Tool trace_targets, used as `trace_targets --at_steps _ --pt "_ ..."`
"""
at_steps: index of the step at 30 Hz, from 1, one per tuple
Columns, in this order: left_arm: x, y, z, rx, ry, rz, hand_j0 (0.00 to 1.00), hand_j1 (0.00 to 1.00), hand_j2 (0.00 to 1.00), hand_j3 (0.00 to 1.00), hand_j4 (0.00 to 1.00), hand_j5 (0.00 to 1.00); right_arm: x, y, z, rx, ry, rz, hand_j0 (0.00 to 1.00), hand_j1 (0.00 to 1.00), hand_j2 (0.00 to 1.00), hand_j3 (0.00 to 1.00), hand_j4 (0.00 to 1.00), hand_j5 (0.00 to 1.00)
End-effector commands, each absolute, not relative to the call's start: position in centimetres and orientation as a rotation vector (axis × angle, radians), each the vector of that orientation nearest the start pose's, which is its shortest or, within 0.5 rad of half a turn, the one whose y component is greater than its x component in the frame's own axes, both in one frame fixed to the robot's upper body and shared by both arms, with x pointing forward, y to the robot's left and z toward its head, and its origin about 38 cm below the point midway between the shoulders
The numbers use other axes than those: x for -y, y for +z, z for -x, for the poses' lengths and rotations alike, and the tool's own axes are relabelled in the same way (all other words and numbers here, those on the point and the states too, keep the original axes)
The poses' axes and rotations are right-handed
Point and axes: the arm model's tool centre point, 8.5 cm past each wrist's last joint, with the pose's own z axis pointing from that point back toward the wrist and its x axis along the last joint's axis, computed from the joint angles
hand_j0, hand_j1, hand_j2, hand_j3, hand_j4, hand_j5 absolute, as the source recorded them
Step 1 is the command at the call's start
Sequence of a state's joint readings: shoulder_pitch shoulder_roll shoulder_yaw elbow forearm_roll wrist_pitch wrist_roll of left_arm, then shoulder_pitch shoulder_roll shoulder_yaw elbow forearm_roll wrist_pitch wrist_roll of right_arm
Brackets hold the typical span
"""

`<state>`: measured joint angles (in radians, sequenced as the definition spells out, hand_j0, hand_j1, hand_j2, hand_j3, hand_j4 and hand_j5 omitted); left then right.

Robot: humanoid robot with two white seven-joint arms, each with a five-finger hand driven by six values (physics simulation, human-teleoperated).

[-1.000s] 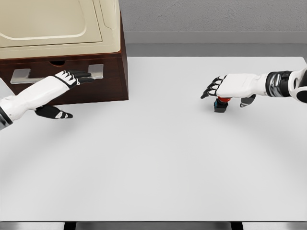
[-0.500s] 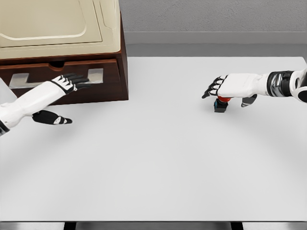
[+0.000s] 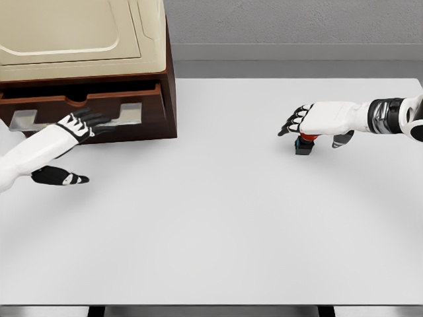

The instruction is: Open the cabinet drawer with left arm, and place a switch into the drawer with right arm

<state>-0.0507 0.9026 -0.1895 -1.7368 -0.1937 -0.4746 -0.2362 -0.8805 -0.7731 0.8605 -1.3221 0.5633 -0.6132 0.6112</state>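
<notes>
I am viewing a flat white rectangular table (image 3: 218, 231) from the head camera. Nearest on my left, the left hand (image 3: 82, 125) is reaching in from the lower left edge; its dark fingers (image 3: 99, 119) are lying against the silver metal handle (image 3: 79, 117) of the dark brown wooden drawer (image 3: 86, 109), with the thumb hanging apart below. I cannot tell whether the fingers are gripping the handle or only resting on it. The drawer front is standing slightly proud of the dark brown cabinet with the cream top (image 3: 92, 46), showing a narrow gap above it.

On my right, the right hand (image 3: 317, 120) is hovering over the small black switch with a red button (image 3: 305, 143), fingers extended and relaxed, clasping nothing. The switch is sitting on the table directly beneath the palm, well apart from the cabinet. Beyond the table edge, a grey wall (image 3: 291, 26) is closing the view.
</notes>
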Motion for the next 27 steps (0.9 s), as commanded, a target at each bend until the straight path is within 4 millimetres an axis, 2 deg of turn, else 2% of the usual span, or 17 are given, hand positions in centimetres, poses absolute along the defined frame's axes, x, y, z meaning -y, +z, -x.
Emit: trace_targets --at_steps 1,9,22,27 --pt "-35.1 21.3 -34.5 1.701 -1.559 -0.428 1.0 1.0 1.0 1.0 1.0 1.0 28.5 21.2 -46.9 -1.482 -3.235 -0.668 1.0 1.0 1.0 1.0 1.0 1.0" --pt "-35.8 21.9 -33.2 1.706 -1.551 -0.452 1.0 1.0 1.0 1.0 1.0 1.0 28.6 21.2 -46.9 -1.48 -3.237 -0.67 1.0 1.0 1.0 1.0 1.0 1.0" --pt "-36.8 21.2 -32.3 1.678 -1.533 -0.456 1.0 1.0 1.0 1.0 1.0 1.0 28.6 21.0 -46.8 -1.479 -3.242 -0.664 1.0 1.0 1.0 1.0 1.0 1.0" --pt "-37.4 21.7 -32.0 1.693 -1.534 -0.474 1.0 1.0 1.0 1.0 1.0 1.0 28.8 20.9 -46.9 -1.476 -3.249 -0.667 1.0 1.0 1.0 1.0 1.0 1.0"
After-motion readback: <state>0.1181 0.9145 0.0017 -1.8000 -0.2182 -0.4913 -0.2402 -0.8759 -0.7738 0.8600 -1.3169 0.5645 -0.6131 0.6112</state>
